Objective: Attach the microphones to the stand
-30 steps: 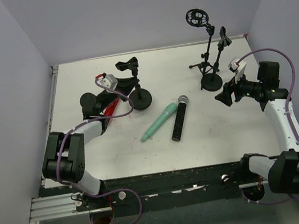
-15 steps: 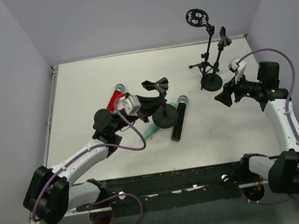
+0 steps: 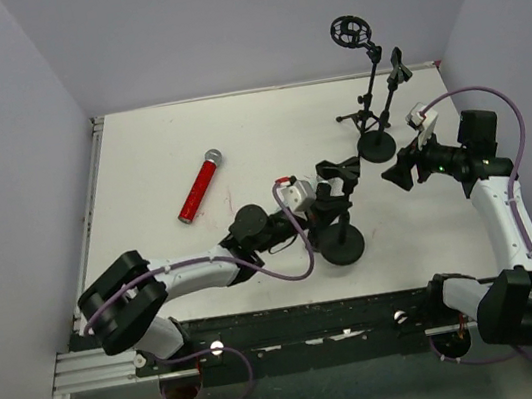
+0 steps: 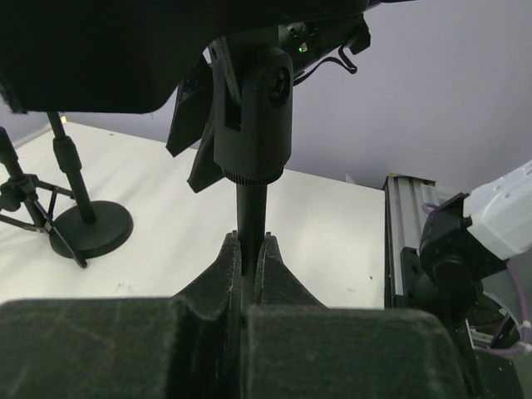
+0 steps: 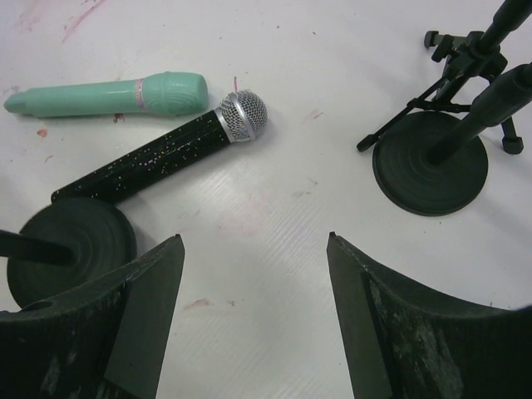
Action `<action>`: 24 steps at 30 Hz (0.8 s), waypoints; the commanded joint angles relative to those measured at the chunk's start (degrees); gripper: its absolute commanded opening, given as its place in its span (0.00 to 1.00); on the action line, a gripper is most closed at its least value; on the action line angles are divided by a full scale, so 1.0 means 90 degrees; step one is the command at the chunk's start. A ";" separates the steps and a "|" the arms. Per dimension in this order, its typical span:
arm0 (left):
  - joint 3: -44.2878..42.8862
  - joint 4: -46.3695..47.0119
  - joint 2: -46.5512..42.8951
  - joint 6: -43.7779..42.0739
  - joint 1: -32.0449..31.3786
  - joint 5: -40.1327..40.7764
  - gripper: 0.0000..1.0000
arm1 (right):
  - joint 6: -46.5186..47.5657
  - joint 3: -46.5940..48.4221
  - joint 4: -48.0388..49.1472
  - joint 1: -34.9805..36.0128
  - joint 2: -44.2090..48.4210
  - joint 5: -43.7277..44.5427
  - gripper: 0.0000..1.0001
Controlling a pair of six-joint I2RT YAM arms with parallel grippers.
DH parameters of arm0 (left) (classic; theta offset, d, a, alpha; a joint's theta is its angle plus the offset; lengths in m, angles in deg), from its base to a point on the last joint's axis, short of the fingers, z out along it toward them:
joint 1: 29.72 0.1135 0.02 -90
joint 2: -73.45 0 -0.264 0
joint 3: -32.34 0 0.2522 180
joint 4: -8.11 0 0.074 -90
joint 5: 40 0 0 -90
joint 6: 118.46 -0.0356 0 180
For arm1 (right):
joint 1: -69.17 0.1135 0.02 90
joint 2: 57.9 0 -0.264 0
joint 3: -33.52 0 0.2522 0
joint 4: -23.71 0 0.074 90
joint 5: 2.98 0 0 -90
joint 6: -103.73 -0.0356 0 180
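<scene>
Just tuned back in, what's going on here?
The left gripper is shut on the post of a round-base stand at front centre. The right gripper hangs open and empty near two other stands. No microphone is mounted yet: the red microphone lies alone to the left, the mint-green microphone and black microphone lie beside the held stand's base.

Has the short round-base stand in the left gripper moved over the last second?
Yes. The short stand has travelled right and nearer the arm bases, closing on the fixed tall stands at the right rear.
</scene>
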 commanded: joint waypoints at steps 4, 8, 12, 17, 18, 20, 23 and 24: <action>-0.0809 0.1346 0.1184 0.0074 -0.0251 0.1242 0.00 | 0.0017 0.0046 -0.0109 -0.0045 0.0069 -0.0006 0.78; -0.1180 0.1385 0.1653 -0.0092 -0.0447 0.1847 0.00 | 0.0027 0.0056 -0.0099 -0.0036 0.0069 0.0004 0.78; -0.1327 0.1405 0.1946 -0.0151 -0.0545 0.2044 0.00 | 0.0027 0.0046 -0.0109 -0.0036 0.0059 -0.0006 0.78; -0.1211 0.1298 0.1957 -0.0093 -0.0603 0.2083 0.21 | 0.0037 0.0056 -0.0109 -0.0036 0.0059 -0.0025 0.78; -0.1162 0.1298 0.1937 -0.0083 -0.0603 0.2103 0.30 | 0.0027 0.0046 -0.0118 -0.0036 0.0059 -0.0035 0.78; -0.1054 0.1259 0.1879 -0.0044 -0.0613 0.2151 0.48 | 0.0027 0.0056 -0.0109 -0.0036 0.0059 -0.0016 0.78; -0.0889 0.1200 0.1664 -0.0024 -0.0623 0.2181 0.68 | 0.0017 0.0056 -0.0109 -0.0036 0.0069 -0.0035 0.78; -0.0801 0.1200 0.1576 -0.0024 -0.0623 0.2133 0.76 | 0.0036 0.0046 -0.0118 -0.0036 0.0069 -0.0025 0.78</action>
